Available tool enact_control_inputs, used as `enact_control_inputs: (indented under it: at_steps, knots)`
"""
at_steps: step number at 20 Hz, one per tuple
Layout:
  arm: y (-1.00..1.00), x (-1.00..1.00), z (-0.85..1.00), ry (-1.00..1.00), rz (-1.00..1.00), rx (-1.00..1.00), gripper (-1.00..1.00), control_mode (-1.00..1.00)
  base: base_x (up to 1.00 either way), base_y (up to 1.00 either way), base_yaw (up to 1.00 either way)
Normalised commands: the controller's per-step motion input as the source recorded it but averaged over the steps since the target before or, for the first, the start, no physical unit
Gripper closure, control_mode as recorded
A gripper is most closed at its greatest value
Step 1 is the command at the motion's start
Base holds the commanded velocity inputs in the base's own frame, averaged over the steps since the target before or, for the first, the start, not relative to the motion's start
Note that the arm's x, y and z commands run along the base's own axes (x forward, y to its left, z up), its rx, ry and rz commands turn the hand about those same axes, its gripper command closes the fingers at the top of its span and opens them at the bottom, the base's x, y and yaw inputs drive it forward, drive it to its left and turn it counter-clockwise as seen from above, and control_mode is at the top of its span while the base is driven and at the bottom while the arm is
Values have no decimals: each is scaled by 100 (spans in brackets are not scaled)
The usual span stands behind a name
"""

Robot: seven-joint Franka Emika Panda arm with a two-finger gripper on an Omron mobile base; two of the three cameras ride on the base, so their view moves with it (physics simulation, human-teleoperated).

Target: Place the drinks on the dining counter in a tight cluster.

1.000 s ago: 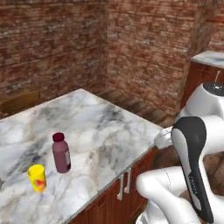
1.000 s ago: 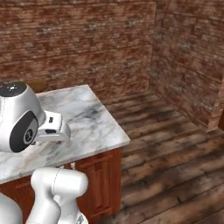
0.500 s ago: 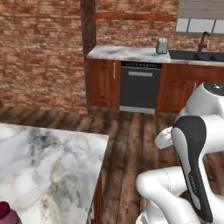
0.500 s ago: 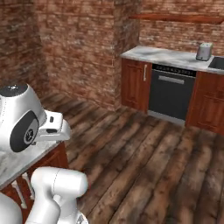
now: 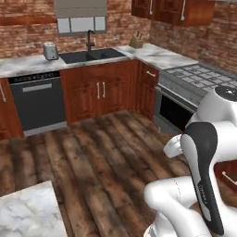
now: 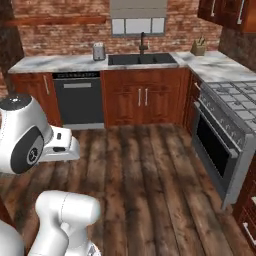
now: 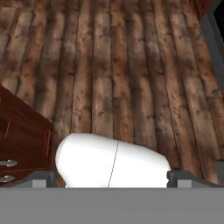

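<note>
The maroon bottle and all but a corner of the dining counter are out of view. My gripper [image 7: 112, 178] points down at the wooden floor, and its two dark fingertips [image 7: 43, 178] stand far apart at the bottom of the hand view, open with nothing between them. The arm is folded close above the base, with the hand [image 5: 174, 145] held low in front of it; the same hand [image 6: 62, 147] appears from the other side in the right base view.
A corner of a marble worktop [image 5: 27, 214] lies at lower left, its wood front with silver handles [image 7: 6, 164]. Ahead stand the dishwasher [image 6: 78, 98], the sink counter [image 6: 141, 59] and a stove [image 6: 225, 131] on the right. Plank floor [image 5: 99, 152] lies between.
The whole picture has swung: the base has turned away from the marble top with the maroon bottle and yellow cup towards the kitchen wall. The arm keeps its folded pose.
</note>
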Motion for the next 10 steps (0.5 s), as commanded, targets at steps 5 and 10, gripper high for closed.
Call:
enact_control_inputs:
  at_steps: [5, 10]
  knots:
    - [0, 0, 0, 0, 0, 0, -100, 100, 40, 24, -82]
    - [0, 0, 0, 0, 0, 0, -100, 100, 73, 42, -67]
